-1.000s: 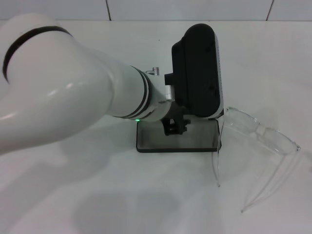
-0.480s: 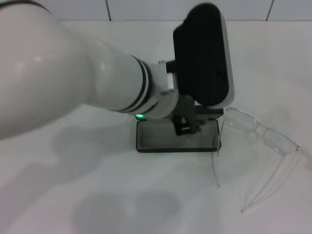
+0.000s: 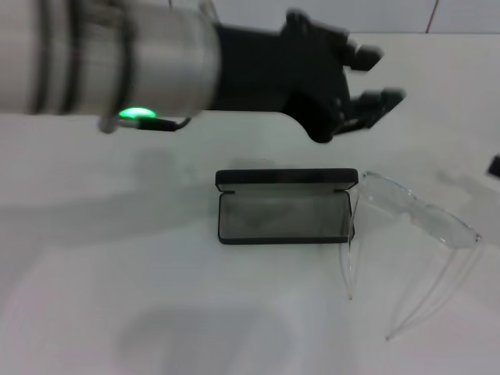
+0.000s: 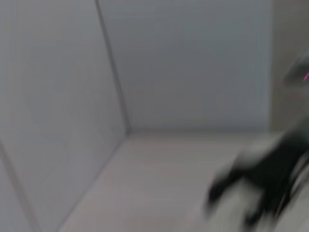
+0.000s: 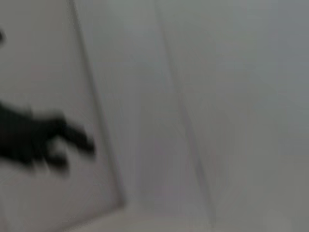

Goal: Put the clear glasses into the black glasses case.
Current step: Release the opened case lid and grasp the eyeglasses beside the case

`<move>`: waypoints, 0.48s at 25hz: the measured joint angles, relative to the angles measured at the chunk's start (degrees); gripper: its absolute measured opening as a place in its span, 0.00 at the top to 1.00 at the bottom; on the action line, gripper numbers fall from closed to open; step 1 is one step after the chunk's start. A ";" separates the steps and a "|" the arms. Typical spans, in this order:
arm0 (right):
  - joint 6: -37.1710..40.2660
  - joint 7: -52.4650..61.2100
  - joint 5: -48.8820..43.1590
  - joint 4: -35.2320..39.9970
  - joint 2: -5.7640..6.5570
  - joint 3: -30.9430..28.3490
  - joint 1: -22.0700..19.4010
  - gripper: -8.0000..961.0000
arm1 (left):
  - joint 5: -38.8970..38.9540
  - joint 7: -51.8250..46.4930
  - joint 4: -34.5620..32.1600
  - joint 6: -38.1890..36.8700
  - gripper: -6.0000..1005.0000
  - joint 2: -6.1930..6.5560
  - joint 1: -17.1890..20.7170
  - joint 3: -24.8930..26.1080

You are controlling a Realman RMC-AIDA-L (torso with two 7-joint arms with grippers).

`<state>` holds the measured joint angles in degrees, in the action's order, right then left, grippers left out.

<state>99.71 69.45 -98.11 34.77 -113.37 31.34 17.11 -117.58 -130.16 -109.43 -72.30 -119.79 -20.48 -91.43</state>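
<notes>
The black glasses case lies open in the middle of the table, its grey lining showing and its lid standing up along the far side. The clear glasses rest on the table just right of the case, with the thin temple arms pointing toward me; the nearer arm runs close by the case's right end. My left gripper hovers high above and behind the case, open with nothing between its fingers. A dark bit at the right edge seems to be my right arm.
White table all around, with a tiled wall behind it. In the right wrist view, a blurred dark shape is my left gripper against the wall. The left wrist view shows wall, table and a blurred dark shape.
My left arm has lifted off the case and swung upward and back. The case, earlier partly covered by the arm, now shows fully open. The glasses have not moved.
</notes>
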 joint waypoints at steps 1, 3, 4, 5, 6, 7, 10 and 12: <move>-0.41 3.18 -2.78 1.87 -0.22 0.03 1.13 0.17 | 6.86 3.34 0.99 -1.03 0.53 0.00 1.67 3.36; -1.03 11.07 -9.83 7.60 -1.32 0.41 4.15 0.21 | 18.12 9.77 3.74 -3.59 0.55 0.01 4.31 9.05; -1.13 14.78 -12.35 10.53 -1.86 1.29 5.19 0.21 | 21.03 11.96 5.17 -4.65 0.56 0.02 4.92 10.75; -1.30 18.32 -14.36 13.20 -2.33 2.67 6.03 0.21 | 24.53 14.82 7.43 -6.29 0.58 0.02 5.53 12.96; -1.56 21.01 -15.33 14.99 -2.49 4.26 6.34 0.20 | 26.57 16.78 9.28 -7.76 0.59 0.02 5.82 14.34; -2.16 25.13 -16.06 17.56 -2.54 7.32 6.59 0.20 | 28.38 18.70 11.81 -9.81 0.61 0.03 5.79 15.99; -5.66 37.74 -18.98 26.31 -2.10 18.41 6.71 0.20 | 32.34 22.53 18.07 -15.40 0.75 0.04 5.71 20.33; -7.94 45.17 -23.50 32.14 -2.06 24.40 7.12 0.21 | 34.65 23.87 21.53 -18.03 0.75 0.04 5.90 22.98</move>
<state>91.78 114.62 -121.61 66.91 -115.44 55.74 24.23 -82.93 -106.29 -87.91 -90.33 -119.75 -14.58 -68.45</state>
